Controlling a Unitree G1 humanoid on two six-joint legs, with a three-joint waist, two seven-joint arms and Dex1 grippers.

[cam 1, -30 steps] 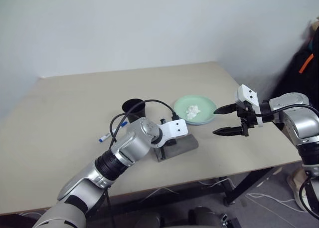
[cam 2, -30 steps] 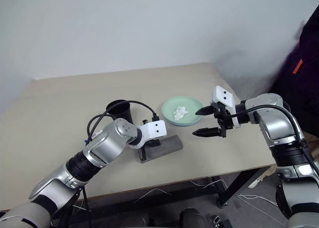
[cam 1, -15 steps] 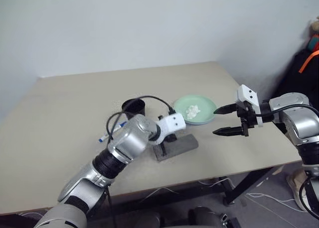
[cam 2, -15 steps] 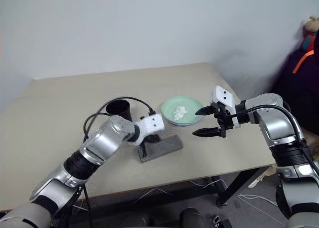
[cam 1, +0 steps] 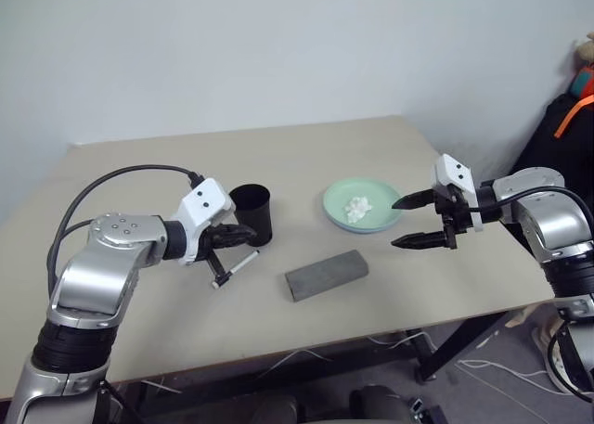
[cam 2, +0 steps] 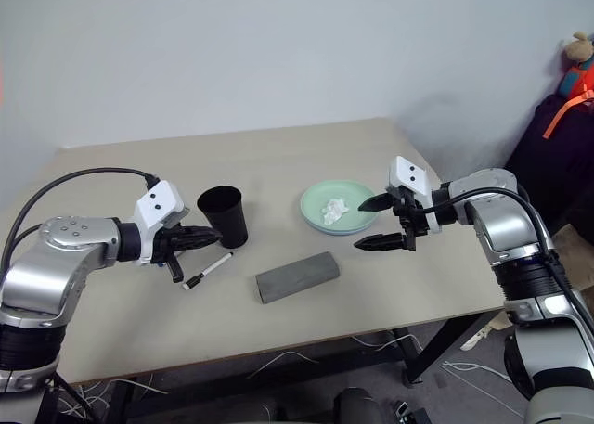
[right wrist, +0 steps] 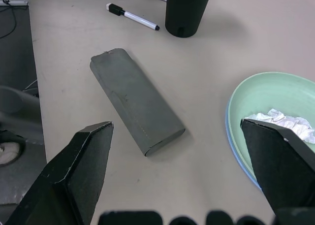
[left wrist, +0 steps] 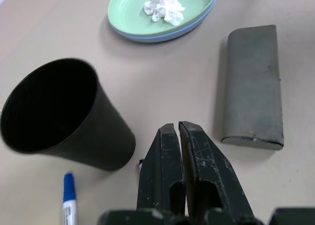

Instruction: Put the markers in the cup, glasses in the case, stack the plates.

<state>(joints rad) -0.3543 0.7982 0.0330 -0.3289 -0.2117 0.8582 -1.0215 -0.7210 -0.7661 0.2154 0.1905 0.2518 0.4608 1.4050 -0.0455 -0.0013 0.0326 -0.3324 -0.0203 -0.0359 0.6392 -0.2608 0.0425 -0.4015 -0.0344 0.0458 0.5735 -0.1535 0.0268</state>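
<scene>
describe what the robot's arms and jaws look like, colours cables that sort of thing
Both arms have rounded silver-grey metallic shells with black ribbed joint sections. A loose black cable loops along each forearm. Each wrist carries a white angular block with small dark dots. The left gripper and right gripper each have two black pointed fingers, tapered and scuffed with fine scratches up close.
</scene>
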